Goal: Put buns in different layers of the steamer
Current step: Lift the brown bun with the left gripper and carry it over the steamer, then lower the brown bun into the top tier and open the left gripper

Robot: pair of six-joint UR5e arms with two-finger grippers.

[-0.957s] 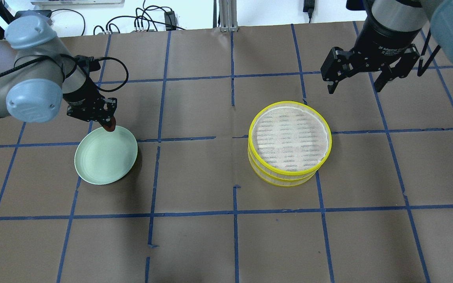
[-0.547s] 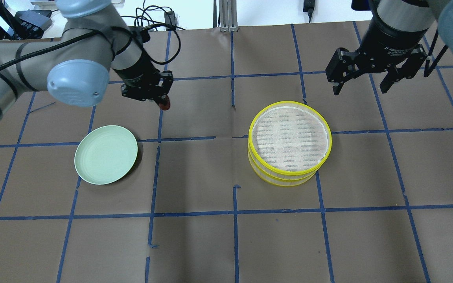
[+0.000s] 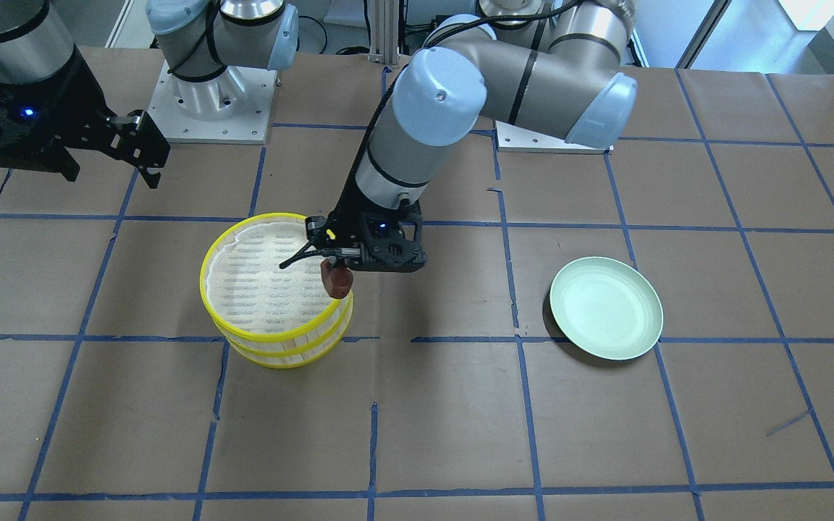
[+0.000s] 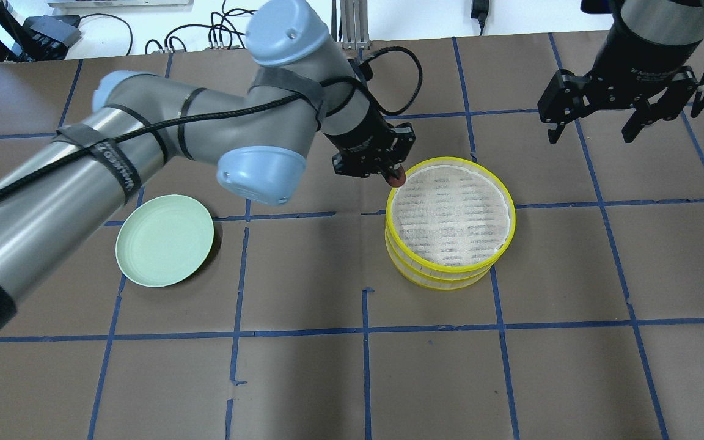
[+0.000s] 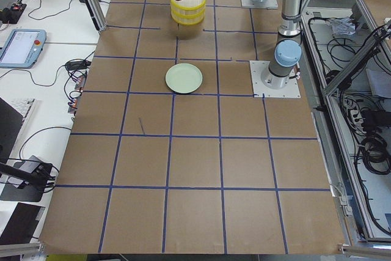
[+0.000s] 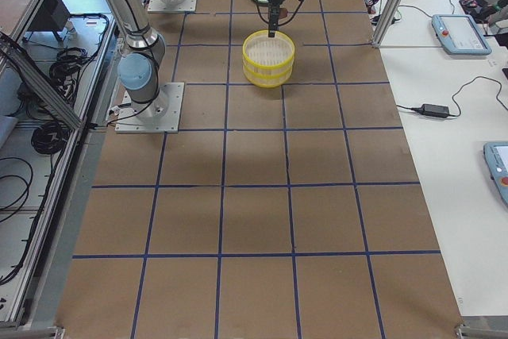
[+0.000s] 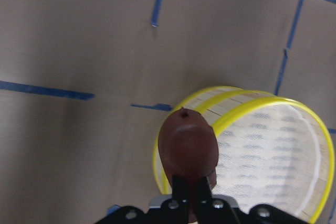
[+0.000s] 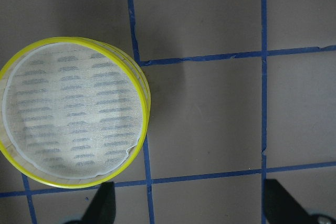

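Note:
My left gripper (image 4: 392, 175) is shut on the reddish-brown oval bun (image 4: 396, 178) and holds it just over the left rim of the stacked steamer tiers (image 4: 450, 211). The front-facing view shows the bun (image 3: 336, 281) hanging at the edge of the top tier (image 3: 258, 282). In the left wrist view the bun (image 7: 188, 148) sits over the yellow rim (image 7: 247, 103). The top tier's white mesh liner is bare. My right gripper (image 4: 590, 137) is open and empty, up behind the steamer's right. The white bun is out of view.
A pale green plate (image 4: 164, 240) lies empty at the table's left; it also shows in the front-facing view (image 3: 605, 308). Brown paper with blue tape lines covers the table. Cables lie beyond the far edge.
My left arm has carried the reddish-brown bun from the plate's far rim rightwards to the steamer's left rim. My right gripper has drifted a little to the right, still open.

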